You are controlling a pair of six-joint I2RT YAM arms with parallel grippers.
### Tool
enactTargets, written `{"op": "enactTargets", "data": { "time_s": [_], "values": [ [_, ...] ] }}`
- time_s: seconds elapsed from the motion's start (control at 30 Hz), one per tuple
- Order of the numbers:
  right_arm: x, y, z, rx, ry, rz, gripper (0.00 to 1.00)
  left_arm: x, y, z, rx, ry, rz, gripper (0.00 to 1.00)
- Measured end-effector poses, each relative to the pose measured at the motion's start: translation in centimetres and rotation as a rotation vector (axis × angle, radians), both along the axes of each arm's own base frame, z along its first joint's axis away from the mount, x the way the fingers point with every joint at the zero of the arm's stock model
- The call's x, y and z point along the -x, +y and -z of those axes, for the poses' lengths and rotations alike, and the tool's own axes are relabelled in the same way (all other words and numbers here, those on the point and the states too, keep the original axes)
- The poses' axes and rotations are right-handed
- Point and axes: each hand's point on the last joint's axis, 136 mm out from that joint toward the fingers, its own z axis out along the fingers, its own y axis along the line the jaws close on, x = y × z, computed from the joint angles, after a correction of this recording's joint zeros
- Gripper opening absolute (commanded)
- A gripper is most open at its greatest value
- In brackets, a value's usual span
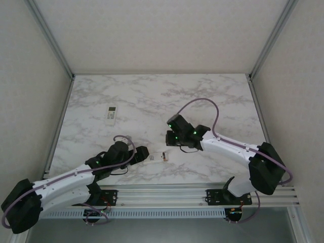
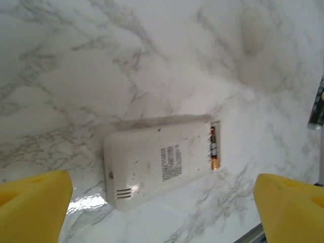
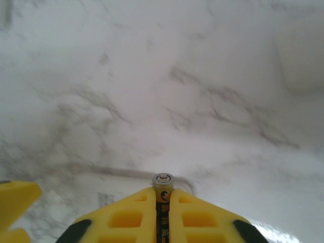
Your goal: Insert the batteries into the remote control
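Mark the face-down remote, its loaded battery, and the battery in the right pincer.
face-down remote [image 2: 147, 169], left wrist view, back shell.
loaded battery [image 2: 213, 150], left wrist view, mid-body.
held battery [image 3: 163, 179], right wrist view, end cap.

Remote [image 2: 152, 169] on table [image 1: 202, 91] near front edge, battery [image 2: 213, 149] in its compartment, second remote [image 1: 112, 114] behind, leftward

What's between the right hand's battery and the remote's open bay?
Nothing visible on the marble between them. The right hand clamps the battery. The left hand hangs open above the remote, a finger on each side, which may crowd access.
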Motion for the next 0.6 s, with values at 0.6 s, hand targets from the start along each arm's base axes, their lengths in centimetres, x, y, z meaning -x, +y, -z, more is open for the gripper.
{"op": "enactTargets", "data": {
  "time_s": [0.6],
  "values": [
    [3.3,1.7,5.8,0.040,0.102,-0.044,0.12,0.9,-0.8,2.4,-0.019,0.096,0.038,0.80]
  ]
}}
